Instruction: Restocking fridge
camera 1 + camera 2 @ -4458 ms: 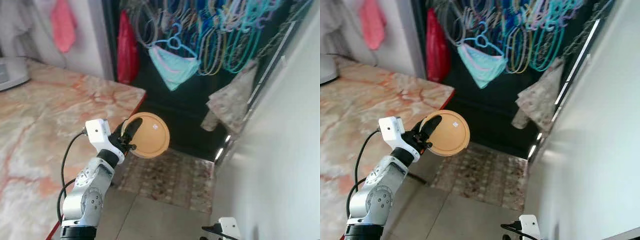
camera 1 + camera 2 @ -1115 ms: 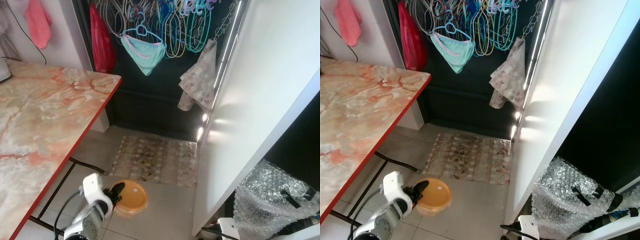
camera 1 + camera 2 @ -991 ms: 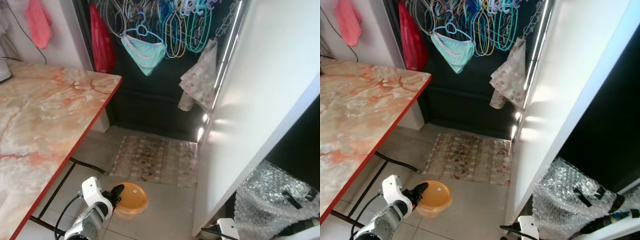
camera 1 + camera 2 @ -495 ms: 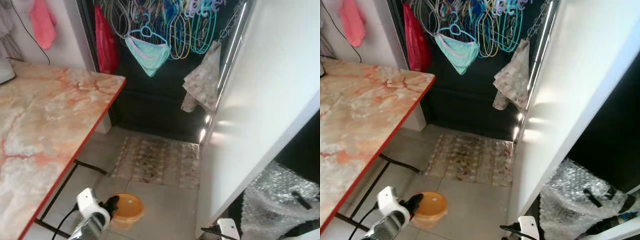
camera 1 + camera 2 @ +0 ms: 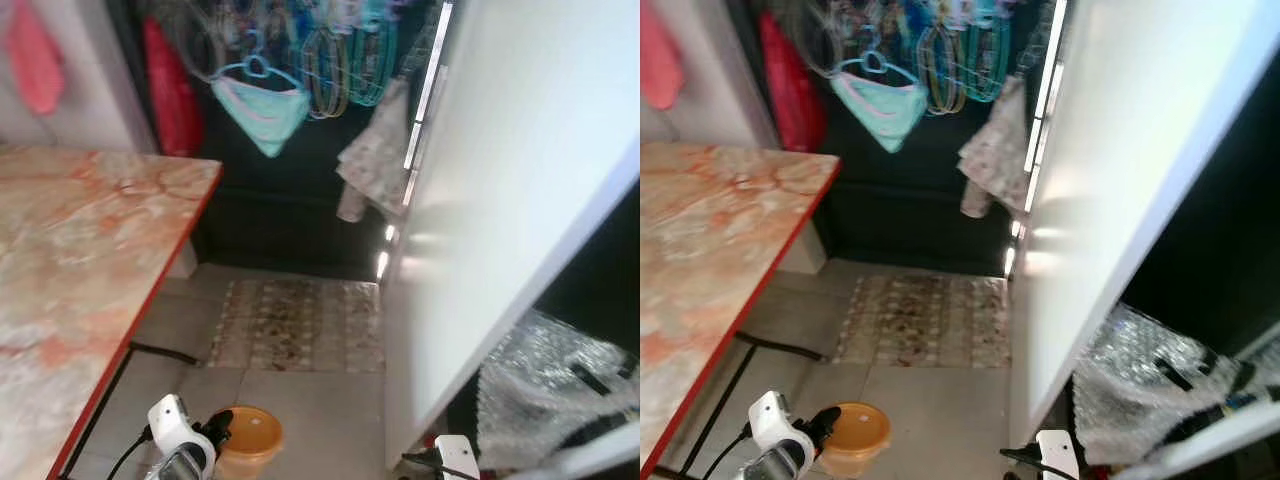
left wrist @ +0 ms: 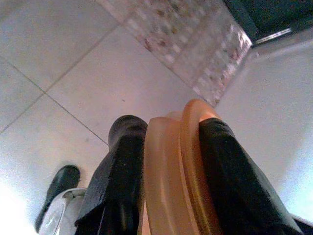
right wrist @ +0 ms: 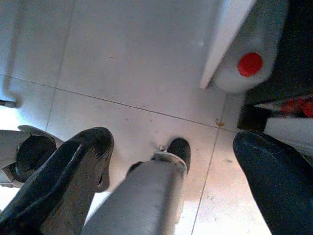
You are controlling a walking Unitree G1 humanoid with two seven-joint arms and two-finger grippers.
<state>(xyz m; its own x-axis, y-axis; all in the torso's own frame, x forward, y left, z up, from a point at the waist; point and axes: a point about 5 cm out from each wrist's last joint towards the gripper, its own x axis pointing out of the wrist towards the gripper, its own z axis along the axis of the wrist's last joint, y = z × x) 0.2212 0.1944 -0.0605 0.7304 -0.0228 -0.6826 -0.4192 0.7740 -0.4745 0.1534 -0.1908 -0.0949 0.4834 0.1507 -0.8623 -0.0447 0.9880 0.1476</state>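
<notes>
A marble table [image 5: 70, 240], a patterned rug [image 5: 300, 325], seemingly blurred hangers [image 5: 340, 60].

No readable text, label, brand, number or sign showing anywhere. Small pale sticker on orange container lid [image 5: 249, 433] appearing too blurred to read. Red-capped white jug [image 7: 244, 68] showing no legible label.

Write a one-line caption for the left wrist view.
Left gripper clamps an orange lidded container edge-on above the tiled floor.

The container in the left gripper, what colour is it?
The container is orange, a translucent amber plastic, clearest in the left wrist view, clamped between the left gripper's black fingers.
</notes>
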